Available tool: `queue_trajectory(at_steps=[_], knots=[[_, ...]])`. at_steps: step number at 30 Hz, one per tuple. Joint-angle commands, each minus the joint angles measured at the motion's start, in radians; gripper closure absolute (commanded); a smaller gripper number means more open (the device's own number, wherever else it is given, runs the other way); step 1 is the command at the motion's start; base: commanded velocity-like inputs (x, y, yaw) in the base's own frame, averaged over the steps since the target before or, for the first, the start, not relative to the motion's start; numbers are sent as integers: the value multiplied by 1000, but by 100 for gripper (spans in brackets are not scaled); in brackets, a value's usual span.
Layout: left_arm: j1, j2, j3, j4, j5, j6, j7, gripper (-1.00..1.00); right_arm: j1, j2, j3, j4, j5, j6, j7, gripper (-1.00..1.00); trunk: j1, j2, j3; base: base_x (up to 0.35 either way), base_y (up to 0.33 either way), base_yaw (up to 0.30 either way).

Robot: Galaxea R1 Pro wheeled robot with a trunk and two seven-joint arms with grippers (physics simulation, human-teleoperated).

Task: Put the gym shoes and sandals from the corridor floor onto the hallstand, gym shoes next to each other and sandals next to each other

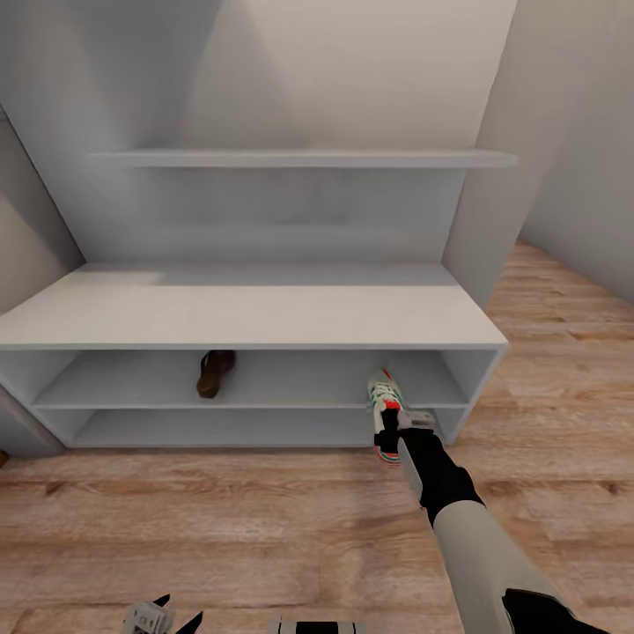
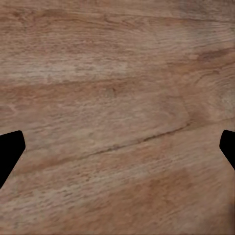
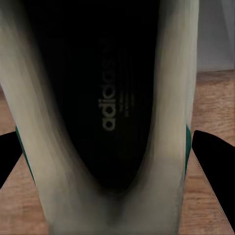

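— Right gripper [image 1: 392, 429]: what has it got?
— It is pinching a gym shoe [image 1: 386, 407] at the heel end, a black finger [image 3: 215, 164] on either side of the white upper. The right wrist view looks straight down into the dark insole of that shoe [image 3: 110, 112], where pale lettering runs lengthwise.

— And where is the shoe?
— At the front edge of the hallstand [image 1: 264, 313], towards its right end. Its toe points in over the upper shelf and its heel hangs out above the corridor floor [image 1: 264, 519]. I cannot tell whether the sole touches the shelf.

— Anything on the rack already?
— One dark brown sandal [image 1: 214, 372] lies on the upper shelf, left of the middle, well apart from the sneaker.

— What about the left gripper [image 1: 167, 616]?
— It sits low at the near edge of the head view. Its two fingers [image 2: 10, 152] are spread wide with bare floor planks between them, holding nothing
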Motion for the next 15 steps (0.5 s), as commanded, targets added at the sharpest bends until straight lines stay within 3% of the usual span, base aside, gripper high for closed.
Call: queue_trajectory(at_steps=[1,15], knots=[[-1,0,2,1,6,1,-7,-100,-1,1,-4,-1,10,5,3,100,0,0,-1,337,0,0],[-1,0,2,1,6,1,-8,-100,-1,1,-4,-3,10,5,3,100,0,0,-1,330,0,0]])
